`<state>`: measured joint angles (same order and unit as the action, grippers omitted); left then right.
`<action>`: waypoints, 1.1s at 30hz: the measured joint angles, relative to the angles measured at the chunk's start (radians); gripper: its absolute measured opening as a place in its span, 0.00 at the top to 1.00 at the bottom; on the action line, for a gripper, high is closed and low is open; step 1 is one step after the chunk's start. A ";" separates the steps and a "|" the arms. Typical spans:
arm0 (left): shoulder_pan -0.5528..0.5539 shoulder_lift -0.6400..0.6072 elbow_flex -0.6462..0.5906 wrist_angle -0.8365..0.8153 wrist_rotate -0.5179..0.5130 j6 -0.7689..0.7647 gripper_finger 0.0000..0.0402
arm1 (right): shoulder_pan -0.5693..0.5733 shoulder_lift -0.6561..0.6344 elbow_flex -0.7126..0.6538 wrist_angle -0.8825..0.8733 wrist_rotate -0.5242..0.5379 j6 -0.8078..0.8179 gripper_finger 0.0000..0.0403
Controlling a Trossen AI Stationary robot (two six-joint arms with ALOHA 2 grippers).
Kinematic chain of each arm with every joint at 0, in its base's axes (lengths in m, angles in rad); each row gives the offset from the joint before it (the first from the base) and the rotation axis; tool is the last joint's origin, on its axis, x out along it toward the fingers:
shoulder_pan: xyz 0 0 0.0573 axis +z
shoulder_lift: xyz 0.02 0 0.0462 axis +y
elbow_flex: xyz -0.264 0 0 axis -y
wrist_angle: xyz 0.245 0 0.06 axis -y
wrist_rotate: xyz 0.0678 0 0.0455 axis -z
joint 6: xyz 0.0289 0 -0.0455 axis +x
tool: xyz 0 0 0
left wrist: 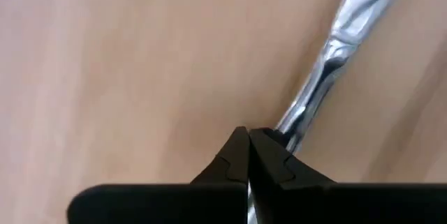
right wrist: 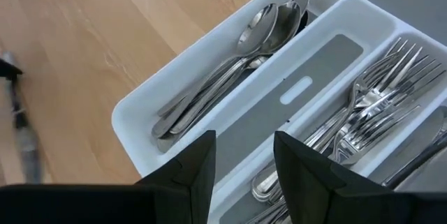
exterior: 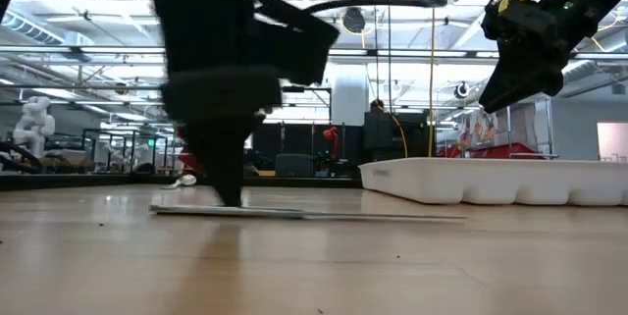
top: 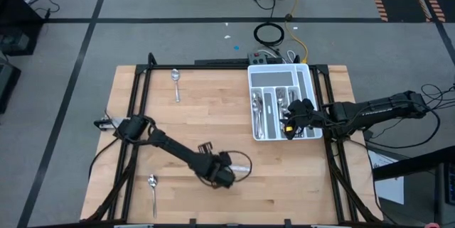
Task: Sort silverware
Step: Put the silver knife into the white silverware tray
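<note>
Wood table [top: 213, 100] fills centre frame. White tray [top: 307, 72], upper right, holds spoons [right wrist: 237, 63] and forks [right wrist: 377, 112]. Right gripper [top: 290, 123] hovers over tray's lower edge, fingers spread, empty. Left gripper [top: 226, 178], lower centre, pinches a knife [left wrist: 328, 63] lying on table. Loose spoons: upper left [top: 175, 80], lower left [top: 152, 187].

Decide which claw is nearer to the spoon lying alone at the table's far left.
Left. The left claw is low at the table's near middle, diagonally across from that spoon. The right claw hangs over the white tray, farther away on the right.
</note>
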<state>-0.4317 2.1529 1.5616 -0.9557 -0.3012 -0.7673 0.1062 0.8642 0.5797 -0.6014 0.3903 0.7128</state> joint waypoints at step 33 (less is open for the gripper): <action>-0.141 -0.509 0.010 -0.458 -0.016 -0.223 0.99 | 0.111 0.998 0.773 0.088 -0.298 -0.515 0.61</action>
<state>-0.5730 1.6440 1.5719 -1.4133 -0.3172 -0.9901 0.2170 1.8627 1.3525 -0.5139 0.0923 0.1975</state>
